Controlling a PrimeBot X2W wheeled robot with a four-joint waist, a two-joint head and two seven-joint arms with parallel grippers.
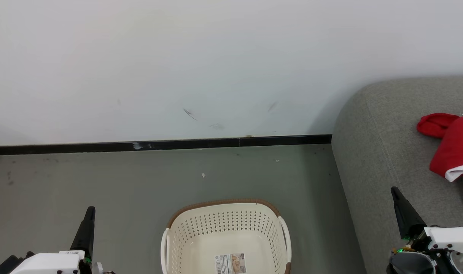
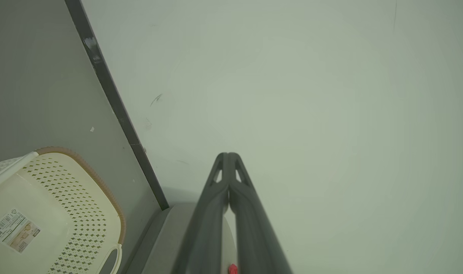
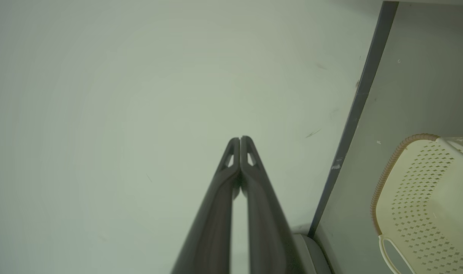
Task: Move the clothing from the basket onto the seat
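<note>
A pale wall, faintly scuffed, meets a grey floor along a black skirting strip, under even light.

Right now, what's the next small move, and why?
Probably just stop and report done: the basket shows only its bare base and sticker, the red clothing lies on the grey sofa, and the left tool and right tool are shut, holding nothing.
</note>
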